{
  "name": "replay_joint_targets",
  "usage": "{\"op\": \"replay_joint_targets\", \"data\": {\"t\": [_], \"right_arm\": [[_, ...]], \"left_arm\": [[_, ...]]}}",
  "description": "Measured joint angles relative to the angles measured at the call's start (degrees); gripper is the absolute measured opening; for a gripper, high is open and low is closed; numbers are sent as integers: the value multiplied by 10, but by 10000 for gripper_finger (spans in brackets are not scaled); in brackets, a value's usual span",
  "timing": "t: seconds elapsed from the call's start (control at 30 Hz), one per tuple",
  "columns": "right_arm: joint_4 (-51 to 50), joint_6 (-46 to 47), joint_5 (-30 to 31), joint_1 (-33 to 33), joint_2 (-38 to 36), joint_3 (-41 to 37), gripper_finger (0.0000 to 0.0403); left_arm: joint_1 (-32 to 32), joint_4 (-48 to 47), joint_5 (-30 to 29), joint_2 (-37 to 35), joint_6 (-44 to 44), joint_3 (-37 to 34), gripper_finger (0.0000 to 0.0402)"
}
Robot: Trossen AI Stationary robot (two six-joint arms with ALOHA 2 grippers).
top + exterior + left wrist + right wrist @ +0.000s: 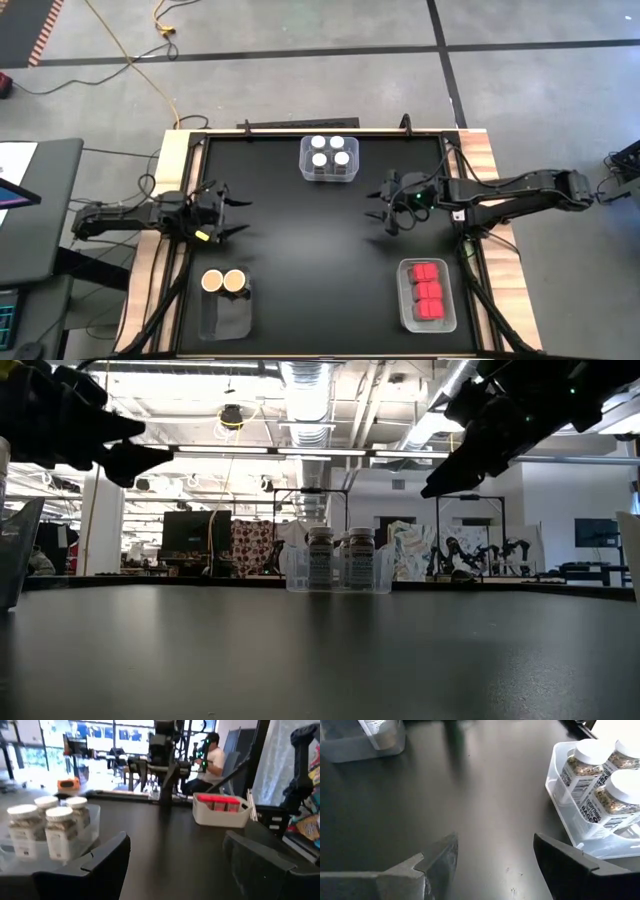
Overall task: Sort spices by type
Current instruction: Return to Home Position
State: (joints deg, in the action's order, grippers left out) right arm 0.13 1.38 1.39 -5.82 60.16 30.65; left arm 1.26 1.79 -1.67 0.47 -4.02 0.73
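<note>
Seen from above, with the black tabletop point(300, 250) read as a clock face, the left gripper point(240, 216) hovers at 9 o'clock, its two dark fingers spread apart and grasping nothing. At 7 o'clock two jars with round tan lids point(212, 281) stand side by side at the far end of a clear rectangular plastic bin point(226, 320). At 12 o'clock four clear jars with round white lids point(320, 158) sit in a two-by-two block inside a second clear plastic bin point(304, 167). The right gripper point(375, 208) hangs between the centre and 3 o'clock, likewise released, fingers wide and empty. At 5 o'clock the red boxy spice containers point(430, 291) lie in a row inside a white bin point(405, 300).
</note>
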Motion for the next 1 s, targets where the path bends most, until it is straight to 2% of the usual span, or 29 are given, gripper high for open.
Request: {"op": "replay_joint_targets", "data": {"t": [0.23,0.47,0.67,0.87,1.0], "right_arm": [[-49,-6,0,11,0,0,286],[-49,10,-2,11,0,0,286],[-41,38,0,46,-6,0,286],[-42,62,46,89,-10,0,286],[-51,62,51,105,-9,0,286]], "left_arm": [[0,-2,4,18,-3,0,306],[0,-3,4,17,-3,-1,306],[0,-4,4,17,-3,-1,306],[0,-5,4,17,-3,-1,306],[0,-6,4,18,-3,-2,306]]}}
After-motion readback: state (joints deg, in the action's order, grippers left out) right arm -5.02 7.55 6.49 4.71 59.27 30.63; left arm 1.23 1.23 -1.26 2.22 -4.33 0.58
